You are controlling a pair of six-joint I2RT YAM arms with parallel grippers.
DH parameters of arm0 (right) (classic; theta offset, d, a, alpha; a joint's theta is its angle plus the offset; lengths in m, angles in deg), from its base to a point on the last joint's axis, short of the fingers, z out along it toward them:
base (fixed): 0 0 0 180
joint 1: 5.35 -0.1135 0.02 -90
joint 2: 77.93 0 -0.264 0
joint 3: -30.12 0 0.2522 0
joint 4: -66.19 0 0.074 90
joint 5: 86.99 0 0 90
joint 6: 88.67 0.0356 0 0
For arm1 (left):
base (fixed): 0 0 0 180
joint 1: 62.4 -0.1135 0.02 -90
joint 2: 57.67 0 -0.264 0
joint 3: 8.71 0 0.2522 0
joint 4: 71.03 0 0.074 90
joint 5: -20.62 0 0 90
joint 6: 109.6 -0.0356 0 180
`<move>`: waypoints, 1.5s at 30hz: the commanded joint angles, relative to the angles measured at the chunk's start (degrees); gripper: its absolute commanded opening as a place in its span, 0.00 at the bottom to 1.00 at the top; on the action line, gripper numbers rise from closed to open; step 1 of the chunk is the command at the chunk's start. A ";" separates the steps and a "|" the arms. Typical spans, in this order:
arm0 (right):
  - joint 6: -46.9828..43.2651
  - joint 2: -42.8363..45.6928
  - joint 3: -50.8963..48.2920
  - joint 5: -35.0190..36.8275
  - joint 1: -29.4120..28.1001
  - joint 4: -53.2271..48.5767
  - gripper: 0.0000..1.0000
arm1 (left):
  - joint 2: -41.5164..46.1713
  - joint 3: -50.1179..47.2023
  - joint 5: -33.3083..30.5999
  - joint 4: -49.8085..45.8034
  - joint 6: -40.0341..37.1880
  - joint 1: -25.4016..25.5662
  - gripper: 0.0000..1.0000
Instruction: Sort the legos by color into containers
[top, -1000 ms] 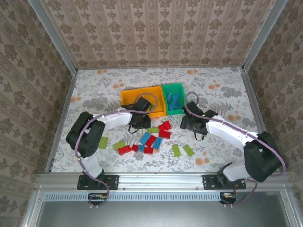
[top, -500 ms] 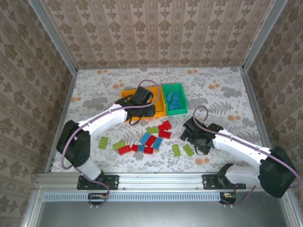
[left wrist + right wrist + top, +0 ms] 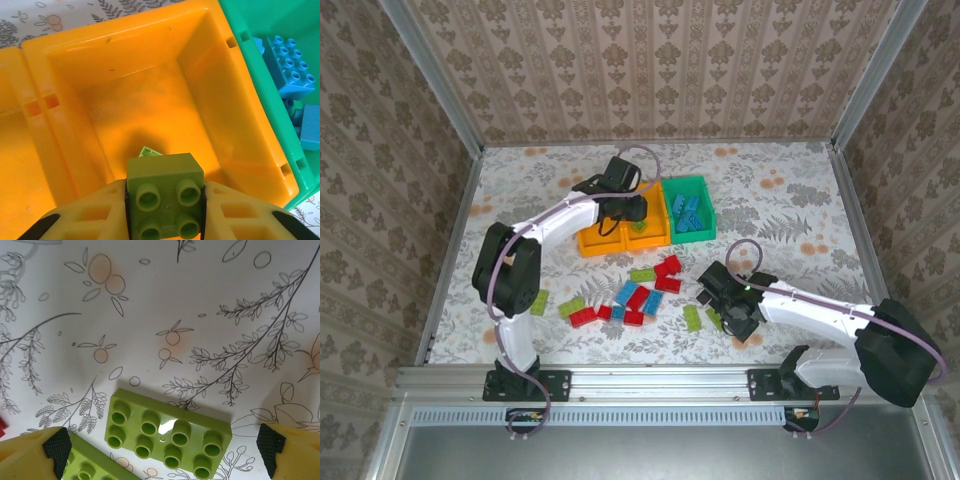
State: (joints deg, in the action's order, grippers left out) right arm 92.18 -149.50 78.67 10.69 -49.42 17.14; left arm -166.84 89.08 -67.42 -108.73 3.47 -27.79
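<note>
Over the middle orange container my left gripper is shut on a lime green lego. Another green piece lies on that container's floor. Light blue legos lie in the green container. The left orange container adjoins the middle one. My right gripper stands open low over a flat lime green lego, one finger on each side. A second green lego lies just beside it.
Loose legos lie in mid-table: red ones, blue ones, green ones. Walls and metal rails ring the floral table.
My left gripper has carried the green lego from the pile back and up over the orange container. My right gripper has come nearer, down over the two green legos.
</note>
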 commanded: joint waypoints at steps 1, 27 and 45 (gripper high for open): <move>3.18 -1.24 0.99 0.49 -0.50 -0.27 0.98 | -0.78 3.24 2.85 0.56 -1.80 0.19 0.40; 4.75 -13.50 3.58 -9.00 -0.64 3.78 0.82 | 11.75 -10.15 -0.85 4.09 -2.82 1.51 0.75; -6.22 -14.65 12.68 -3.87 2.83 1.32 0.60 | 18.06 -18.36 -5.12 3.36 -3.76 0.39 0.77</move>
State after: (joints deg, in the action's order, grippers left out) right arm 90.36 -163.09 87.67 7.19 -47.30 11.52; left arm -150.77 71.51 -70.99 -104.93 1.11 -26.76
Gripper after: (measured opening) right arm 0.650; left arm 0.768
